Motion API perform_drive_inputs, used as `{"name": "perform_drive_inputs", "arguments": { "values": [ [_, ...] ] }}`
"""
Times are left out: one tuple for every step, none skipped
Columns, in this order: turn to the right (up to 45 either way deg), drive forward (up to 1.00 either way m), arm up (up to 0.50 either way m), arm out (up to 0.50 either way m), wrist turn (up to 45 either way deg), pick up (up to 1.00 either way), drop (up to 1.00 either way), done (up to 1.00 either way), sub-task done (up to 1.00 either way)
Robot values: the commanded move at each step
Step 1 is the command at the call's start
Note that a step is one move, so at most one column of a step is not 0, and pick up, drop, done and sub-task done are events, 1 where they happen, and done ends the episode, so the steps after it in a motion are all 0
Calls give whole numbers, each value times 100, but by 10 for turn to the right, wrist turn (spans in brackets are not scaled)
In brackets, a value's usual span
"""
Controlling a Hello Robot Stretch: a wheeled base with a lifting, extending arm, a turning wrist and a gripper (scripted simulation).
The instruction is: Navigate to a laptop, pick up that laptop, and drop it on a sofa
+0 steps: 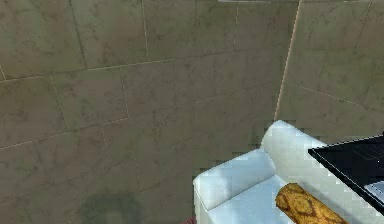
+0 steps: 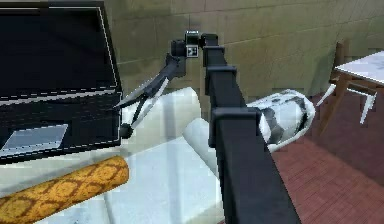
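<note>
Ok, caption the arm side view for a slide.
Arm out above a white sofa, tool by an open black laptop, patterned orange cushion in front.

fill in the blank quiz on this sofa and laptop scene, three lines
1. The sofa is ____ in colour.
2. The laptop has its lid ____.
3. The pillow to the right of the arm carries black and white ____.

Missing words: white; open; stripes
</note>
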Motion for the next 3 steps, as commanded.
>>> {"name": "perform_drive_inputs", "arguments": {
  "values": [
    [0, 0, 0, 0, 390, 0, 0, 0, 0],
    [0, 0, -40, 0, 0, 0, 0, 0, 0],
    [0, 0, -32, 0, 0, 0, 0, 0, 0]
  ]
}}
